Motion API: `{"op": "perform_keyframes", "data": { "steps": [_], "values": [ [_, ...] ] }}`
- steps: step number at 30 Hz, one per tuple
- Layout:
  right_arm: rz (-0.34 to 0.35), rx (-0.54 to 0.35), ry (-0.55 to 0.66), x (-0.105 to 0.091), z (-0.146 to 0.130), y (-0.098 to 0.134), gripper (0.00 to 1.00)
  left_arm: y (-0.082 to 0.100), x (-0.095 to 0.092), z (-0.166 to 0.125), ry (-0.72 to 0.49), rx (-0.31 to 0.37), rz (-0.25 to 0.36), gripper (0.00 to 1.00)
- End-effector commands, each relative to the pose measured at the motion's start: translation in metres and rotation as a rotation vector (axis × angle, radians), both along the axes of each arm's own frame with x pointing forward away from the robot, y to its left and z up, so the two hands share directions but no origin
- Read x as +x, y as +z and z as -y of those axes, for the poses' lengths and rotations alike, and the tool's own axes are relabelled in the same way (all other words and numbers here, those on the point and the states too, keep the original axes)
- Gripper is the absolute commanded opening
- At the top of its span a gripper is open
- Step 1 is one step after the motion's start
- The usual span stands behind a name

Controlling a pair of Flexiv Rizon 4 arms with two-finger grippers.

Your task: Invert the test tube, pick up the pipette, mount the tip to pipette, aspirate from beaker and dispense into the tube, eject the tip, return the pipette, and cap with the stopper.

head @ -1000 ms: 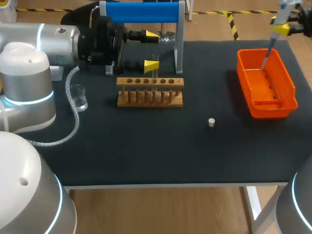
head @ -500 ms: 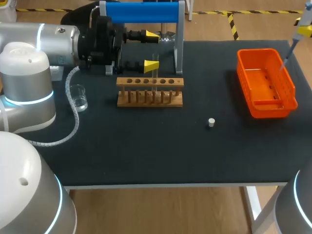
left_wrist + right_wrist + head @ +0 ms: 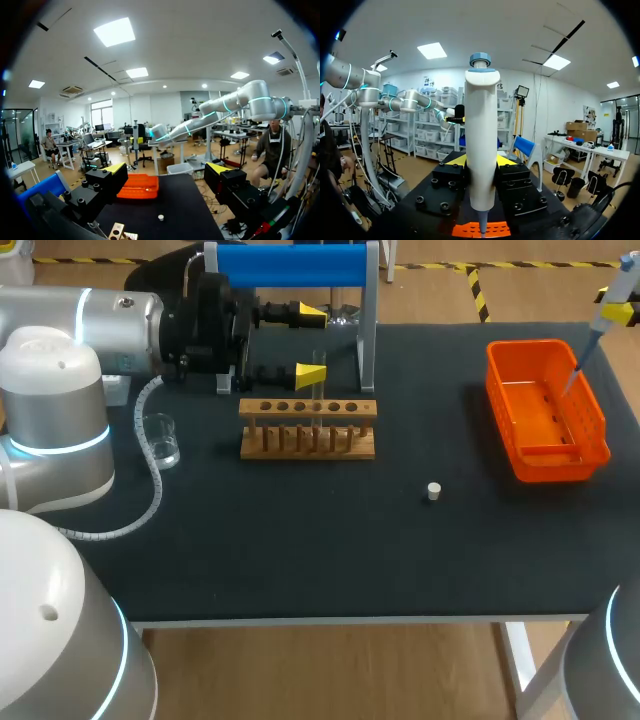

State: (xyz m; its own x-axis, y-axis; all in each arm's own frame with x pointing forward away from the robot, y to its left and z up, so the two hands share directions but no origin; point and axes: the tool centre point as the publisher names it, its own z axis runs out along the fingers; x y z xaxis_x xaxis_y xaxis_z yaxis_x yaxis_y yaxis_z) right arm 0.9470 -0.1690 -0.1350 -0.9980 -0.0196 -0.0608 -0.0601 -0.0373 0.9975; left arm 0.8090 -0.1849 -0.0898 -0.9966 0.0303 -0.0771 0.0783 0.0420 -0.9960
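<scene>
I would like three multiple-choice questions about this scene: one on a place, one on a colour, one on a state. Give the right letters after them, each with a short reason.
1. Where is the stopper?
A. on the table, between rack and tray
B. in the tray
C. in the rack

2. What colour is the tray?
A. blue
B. green
C. orange

3. The right end effector is:
A. open and empty
B. shut on the pipette
C. shut on the stopper

Answers:
1 A, as the head view shows it alone on the bare table between the two.
2 C, as its walls and floor are orange.
3 B, as the right wrist view shows both fingers against the pipette's sides.
</scene>
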Motion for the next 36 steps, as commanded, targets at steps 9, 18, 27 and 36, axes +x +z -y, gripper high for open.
{"op": "perform_keyframes", "data": {
  "steps": [9,18,27,36],
  "values": [
    [0.014,-0.023,0.016,-0.0003,-0.0036,0.0048,0.00,-0.0003,0.0000,0.0003,0.000,-0.001,0.001,1.00],
    [0.024,-0.038,0.022,-0.0019,-0.0053,0.0053,0.00,-0.0003,0.0000,0.0003,0.000,-0.001,0.001,1.00],
    [0.022,-0.049,0.021,-0.0027,-0.0054,0.0045,0.00,-0.0003,0.0000,0.0003,0.000,-0.001,0.001,1.00],
    [0.022,-0.049,0.021,-0.0027,-0.0054,0.0045,0.00,-0.0003,0.0000,0.0003,0.000,-0.001,0.001,1.00]
  ]
}}
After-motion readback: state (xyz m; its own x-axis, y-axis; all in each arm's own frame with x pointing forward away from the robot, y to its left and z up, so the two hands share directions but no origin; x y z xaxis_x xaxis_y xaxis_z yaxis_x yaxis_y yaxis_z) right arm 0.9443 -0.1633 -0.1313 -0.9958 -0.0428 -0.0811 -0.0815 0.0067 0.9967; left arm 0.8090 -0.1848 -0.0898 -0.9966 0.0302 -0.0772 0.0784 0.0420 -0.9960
